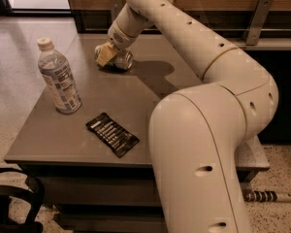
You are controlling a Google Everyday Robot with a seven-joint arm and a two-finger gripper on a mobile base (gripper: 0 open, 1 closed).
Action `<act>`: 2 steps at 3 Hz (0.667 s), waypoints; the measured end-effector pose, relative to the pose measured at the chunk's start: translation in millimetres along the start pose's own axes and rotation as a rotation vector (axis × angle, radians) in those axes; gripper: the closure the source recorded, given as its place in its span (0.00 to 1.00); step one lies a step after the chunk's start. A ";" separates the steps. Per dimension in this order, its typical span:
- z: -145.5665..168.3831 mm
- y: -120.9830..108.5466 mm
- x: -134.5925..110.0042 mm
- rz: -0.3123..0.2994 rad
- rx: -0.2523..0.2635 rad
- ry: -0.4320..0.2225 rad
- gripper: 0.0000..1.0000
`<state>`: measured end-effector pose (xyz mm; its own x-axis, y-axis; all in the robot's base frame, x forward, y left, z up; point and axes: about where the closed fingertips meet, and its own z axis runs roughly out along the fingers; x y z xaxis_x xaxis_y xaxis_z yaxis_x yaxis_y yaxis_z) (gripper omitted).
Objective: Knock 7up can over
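The 7up can (122, 60) is at the far side of the grey table (194, 81), partly hidden behind my gripper. Only a silvery rounded part of it shows. It looks low, as if lying on its side, but I cannot tell for sure. My gripper (106, 55), at the end of the cream arm reaching in from the right, is right over the can's middle, close to the tabletop. The can's green and white print is not visible.
A clear plastic water bottle (59, 76) with a white cap stands upright at the table's left. A dark snack packet (112, 134) lies flat near the front edge. My large arm link (203, 154) covers the table's right front. A black object (12, 203) is on the floor at the lower left.
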<state>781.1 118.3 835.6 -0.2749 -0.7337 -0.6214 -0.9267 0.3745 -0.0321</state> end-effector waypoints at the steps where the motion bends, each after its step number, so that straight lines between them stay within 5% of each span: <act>1: 0.6 0.3 -0.2 0.000 -0.001 0.001 0.07; 2: 3.2 1.2 0.1 0.000 -0.005 0.003 0.00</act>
<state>780.8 120.5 833.1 -0.2754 -0.7353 -0.6192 -0.9280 0.3716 -0.0285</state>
